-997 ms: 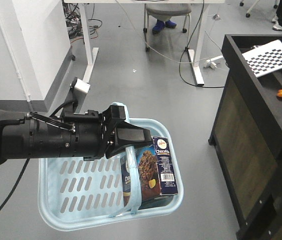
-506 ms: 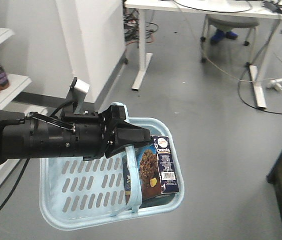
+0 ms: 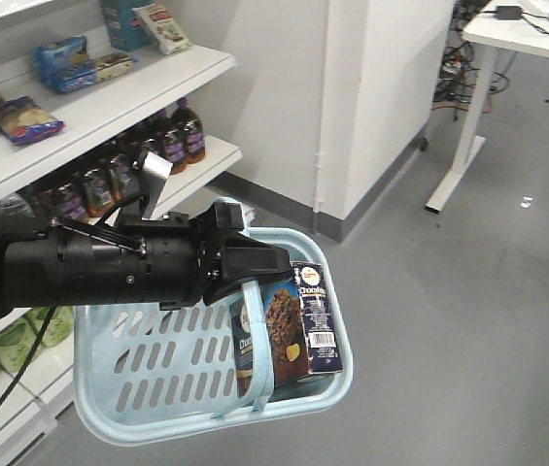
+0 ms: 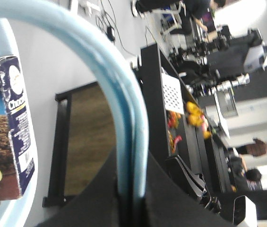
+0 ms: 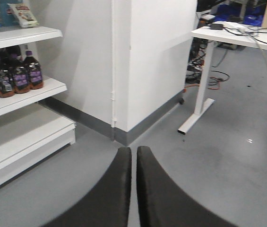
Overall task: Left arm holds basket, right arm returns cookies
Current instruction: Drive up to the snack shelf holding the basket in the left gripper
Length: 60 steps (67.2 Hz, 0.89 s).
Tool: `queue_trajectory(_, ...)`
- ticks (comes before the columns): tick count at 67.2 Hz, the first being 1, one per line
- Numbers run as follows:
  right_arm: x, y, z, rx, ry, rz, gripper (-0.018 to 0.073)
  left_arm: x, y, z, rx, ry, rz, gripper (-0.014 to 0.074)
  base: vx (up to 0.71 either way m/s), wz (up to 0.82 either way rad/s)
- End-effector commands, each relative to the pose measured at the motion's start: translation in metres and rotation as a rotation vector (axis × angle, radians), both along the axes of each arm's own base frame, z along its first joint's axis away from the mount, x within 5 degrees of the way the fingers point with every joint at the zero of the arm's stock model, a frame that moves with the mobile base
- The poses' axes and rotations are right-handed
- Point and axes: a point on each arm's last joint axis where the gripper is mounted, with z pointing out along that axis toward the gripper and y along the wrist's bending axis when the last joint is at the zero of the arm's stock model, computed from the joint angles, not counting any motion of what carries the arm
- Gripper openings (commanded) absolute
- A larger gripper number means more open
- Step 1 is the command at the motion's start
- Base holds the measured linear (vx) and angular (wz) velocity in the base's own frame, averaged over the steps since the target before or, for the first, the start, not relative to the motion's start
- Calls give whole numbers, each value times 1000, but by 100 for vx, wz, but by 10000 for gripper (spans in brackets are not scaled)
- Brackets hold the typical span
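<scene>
Pinches the pale handle of the light blue basket between the left gripper jaws. Carries the cookies upright inside (tall navy box, cookie picture, white barcode). Shows the right gripper empty above grey floor, jaws pressed nearly together.

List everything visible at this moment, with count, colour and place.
basket: one, light blue, hanging from the left pincer
cookies: one box, dark navy, upright at the basket's right end in the front view
shelves: one unit, white, at left
bottles: several, dark with purple labels, middle shelf
snack packets: several, mixed colours, upper shelf
desk: one, white, upper right
counter: one, black, left wrist view
fruit: several, orange and red, on the counter
left arm: one, black, reaching in from left
left pincer: one, black, shut on the basket's handle
right pincer: one, black, shut, empty
</scene>
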Motion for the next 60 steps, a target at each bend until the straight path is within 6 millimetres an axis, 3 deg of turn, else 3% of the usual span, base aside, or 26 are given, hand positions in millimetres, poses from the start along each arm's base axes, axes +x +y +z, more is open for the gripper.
queue_trajectory(1,1,0,3,-11,-66,6,3,-6,-2,31,-133,-42,-9,-3,21,56)
queue_trajectory(60,1,0,3,-11,-66,6,3,-6,-2,31,-133,-42,-8,-3,21,65)
